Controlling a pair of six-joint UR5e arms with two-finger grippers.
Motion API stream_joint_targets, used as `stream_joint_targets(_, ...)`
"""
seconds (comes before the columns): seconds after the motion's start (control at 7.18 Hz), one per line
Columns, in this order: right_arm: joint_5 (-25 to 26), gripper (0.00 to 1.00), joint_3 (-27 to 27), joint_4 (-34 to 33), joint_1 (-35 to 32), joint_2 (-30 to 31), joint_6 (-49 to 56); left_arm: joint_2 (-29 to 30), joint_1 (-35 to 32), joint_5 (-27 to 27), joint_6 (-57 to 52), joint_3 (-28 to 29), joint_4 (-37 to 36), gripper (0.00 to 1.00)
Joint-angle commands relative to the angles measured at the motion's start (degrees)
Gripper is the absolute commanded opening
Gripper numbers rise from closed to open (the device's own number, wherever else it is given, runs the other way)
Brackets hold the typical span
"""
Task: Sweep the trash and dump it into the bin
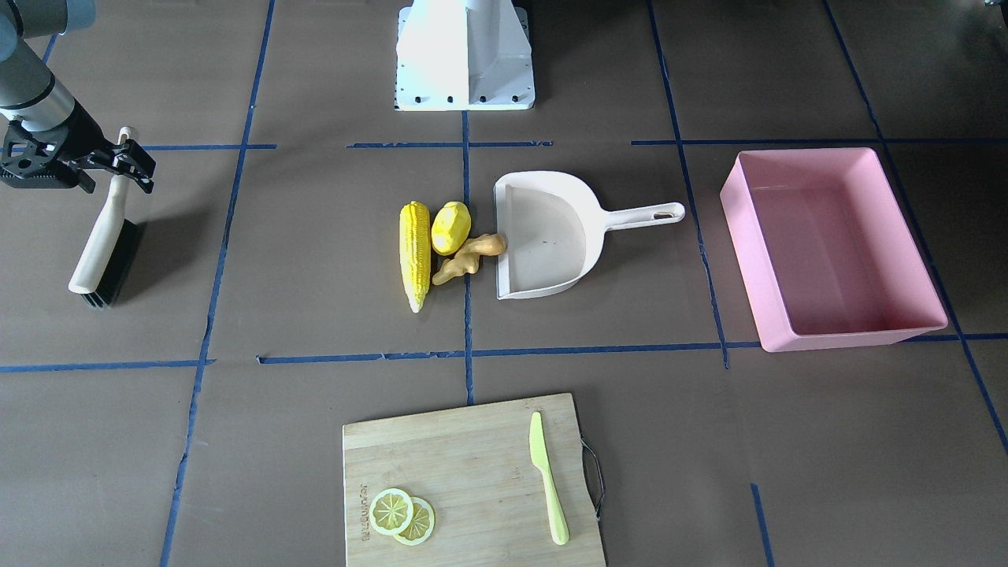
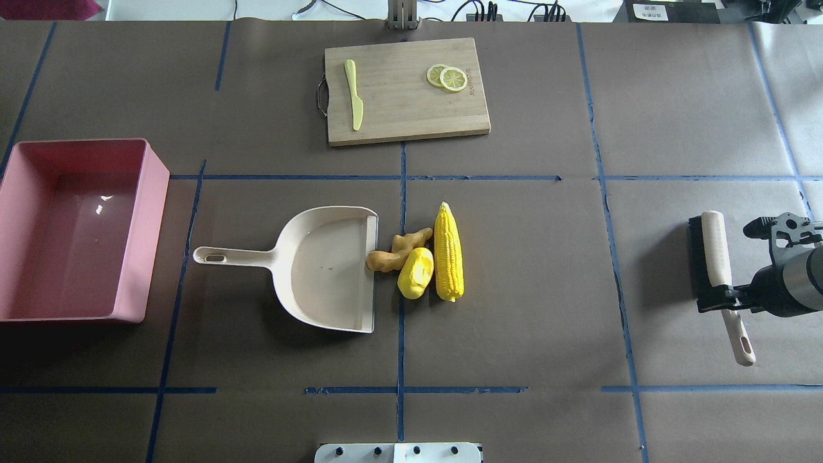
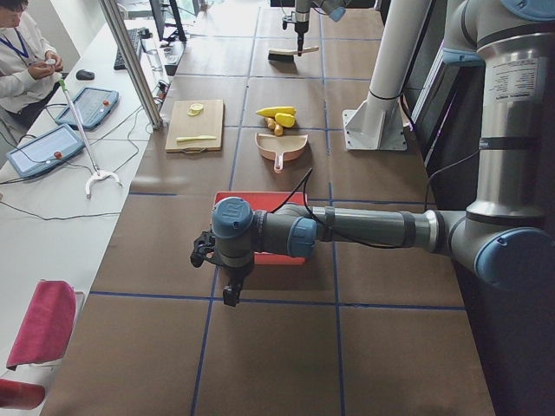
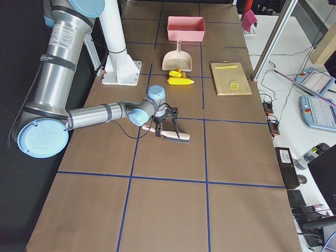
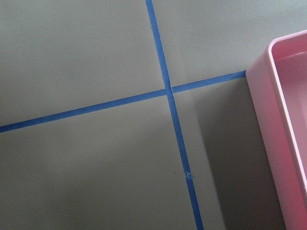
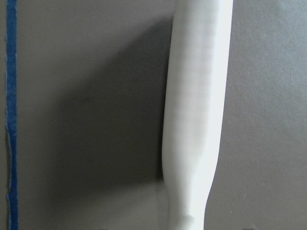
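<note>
The trash lies mid-table: a yellow corn cob (image 2: pixel 448 254), a yellow lemon-like fruit (image 2: pixel 415 273) and a tan ginger root (image 2: pixel 395 251), which touches the open edge of the cream dustpan (image 2: pixel 321 270). The pink bin (image 2: pixel 157 238) stands beyond the dustpan's handle, and its corner shows in the left wrist view (image 5: pixel 278 143). My right gripper (image 2: pixel 746 263) hangs open just above the cream handle of the brush (image 2: pixel 715 251), which rests on the table. That handle (image 6: pixel 196 120) fills the right wrist view. My left gripper (image 3: pixel 217 269) hovers near the bin; it is open.
A wooden cutting board (image 2: pixel 411 116) with a pale green knife (image 2: pixel 353 96) and lemon slices (image 2: pixel 448 78) lies on the table's far side. The white robot base (image 1: pixel 465 55) stands at the near edge. A person (image 3: pixel 22 61) sits at a side desk.
</note>
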State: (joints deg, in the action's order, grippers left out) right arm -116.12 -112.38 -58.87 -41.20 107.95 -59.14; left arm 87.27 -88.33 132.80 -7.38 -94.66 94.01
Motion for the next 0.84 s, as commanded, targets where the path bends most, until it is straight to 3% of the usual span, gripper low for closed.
stream_joint_targets(0.0, -0.08, 0.31, 0.31, -0.11, 0.51, 0.16, -0.01, 0.00, 0.00, 0.00, 0.00, 0.00, 0.03, 1.00)
stream_joint_targets(0.14, -0.08, 0.03, 0.40, -0.11, 0.51, 0.16, 0.08, 0.00, 0.00, 0.00, -0.09, 0.00, 0.03, 1.00)
stream_joint_targets(0.7, -0.87, 0.00, -0.12, -0.02, 0.24, 0.07, 0.08, 0.00, 0.00, 0.00, -0.09, 0.00, 0.03, 1.00)
